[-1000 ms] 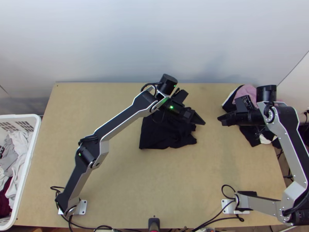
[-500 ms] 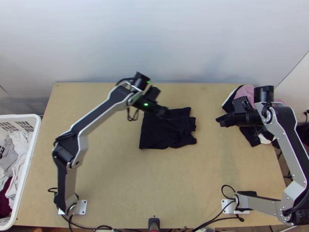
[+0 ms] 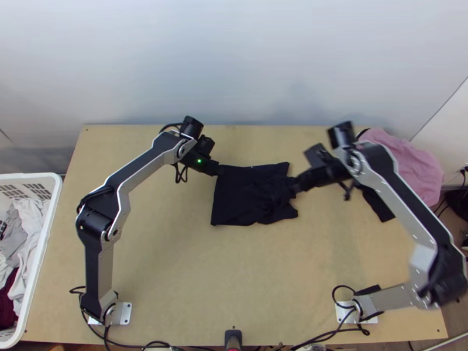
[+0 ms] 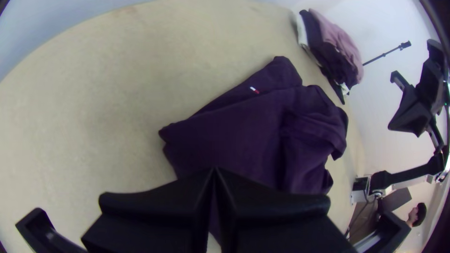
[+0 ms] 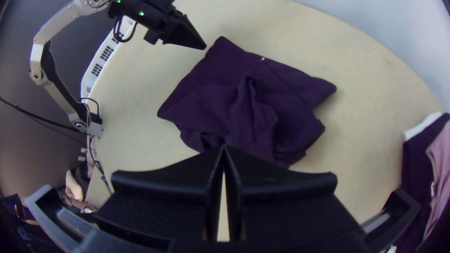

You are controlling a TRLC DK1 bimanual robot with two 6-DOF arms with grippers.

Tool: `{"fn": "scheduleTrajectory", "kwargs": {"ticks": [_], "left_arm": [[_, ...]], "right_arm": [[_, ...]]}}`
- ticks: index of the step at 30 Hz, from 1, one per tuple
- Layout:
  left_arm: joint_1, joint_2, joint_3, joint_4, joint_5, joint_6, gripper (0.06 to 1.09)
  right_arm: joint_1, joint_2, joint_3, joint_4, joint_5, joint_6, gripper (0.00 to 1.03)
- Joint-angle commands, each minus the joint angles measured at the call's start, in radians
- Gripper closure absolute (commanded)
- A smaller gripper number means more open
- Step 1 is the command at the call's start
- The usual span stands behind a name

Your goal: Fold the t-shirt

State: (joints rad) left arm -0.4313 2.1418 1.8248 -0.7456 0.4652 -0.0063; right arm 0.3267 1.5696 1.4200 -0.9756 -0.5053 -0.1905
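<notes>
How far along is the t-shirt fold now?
Done: the dark t-shirt looks partly folded, one layer lying over another beside the small label.
In hand: no cloth that I can see; the left gripper and right gripper have their fingers shut.
Left: likely smoothing the bunched part towards the right arm and squaring the uneven edges.

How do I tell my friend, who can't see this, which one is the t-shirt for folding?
Start at the light wooden table and look near its middle. The t-shirt is the dark, wrinkled cloth lying there by itself, with a tiny white-and-red tag. The heap of clothes at the far right corner has pink in it; the t-shirt has none.
</notes>
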Motion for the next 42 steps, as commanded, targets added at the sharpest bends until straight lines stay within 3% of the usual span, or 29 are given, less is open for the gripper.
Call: {"fn": "scheduleTrajectory", "kwargs": {"ticks": [1, 8, 19, 24, 26, 30, 35, 38, 42], "left_arm": [[0.012, 0.058, -0.019, 0.086, -0.045, -0.058, 0.99], [0.023, 0.066, 0.014, 0.081, -0.03, -0.141, 0.99], [-0.004, 0.043, 0.007, 0.081, -0.016, -0.141, 0.99], [-0.007, -0.006, 0.008, 0.081, 0.139, -0.153, 0.99], [-0.021, 0.006, -0.016, 0.084, 0.132, -0.133, 0.99], [-0.038, 0.043, -0.071, 0.109, 0.026, -0.132, 0.99], [-0.067, 0.041, -0.093, 0.118, 0.024, -0.123, 0.99], [-0.084, 0.055, -0.084, 0.118, -0.079, -0.106, 0.99], [-0.101, 0.066, -0.091, 0.114, -0.091, -0.103, 0.99]], "right_arm": [[0.129, 0.193, 0.169, 0.018, 0.017, -0.004, 1.0], [0.126, 0.38, 0.326, 0.029, 0.03, -0.02, 1.0], [0.193, 0.512, 0.373, 0.064, 0.031, -0.036, 1.0], [0.196, 0.544, 0.401, 0.064, 0.031, -0.047, 1.0], [0.196, 0.555, 0.392, 0.064, 0.034, -0.049, 1.0], [0.195, 0.558, 0.366, 0.089, 0.039, -0.053, 1.0], [0.199, 0.569, 0.364, 0.126, 0.071, -0.063, 1.0], [0.204, 0.581, 0.37, 0.132, 0.074, -0.066, 1.0], [0.216, 0.59, 0.361, 0.132, 0.096, -0.078, 1.0]]}}
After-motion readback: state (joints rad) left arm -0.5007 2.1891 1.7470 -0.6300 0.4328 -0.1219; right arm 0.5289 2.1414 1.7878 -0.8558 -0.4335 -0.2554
